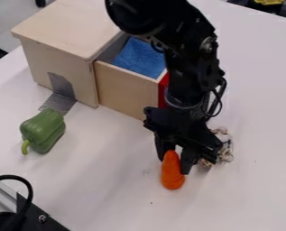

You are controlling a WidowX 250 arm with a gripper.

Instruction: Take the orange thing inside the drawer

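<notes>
Camera view: one carrot (172,173), one pepper (43,129)

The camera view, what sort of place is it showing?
Probably a robotics lab: a black robot arm over a white table, with a wooden drawer and what looks like a toy pepper.

A black robot arm (193,58) hangs its hand (174,166) at the narrow end of an orange carrot (172,177) on a white table (108,194), near a wooden cabinet (57,63) whose open drawer (126,90) shows a blue bottom (139,58), as a green pepper (42,130) lies nearby.
</notes>
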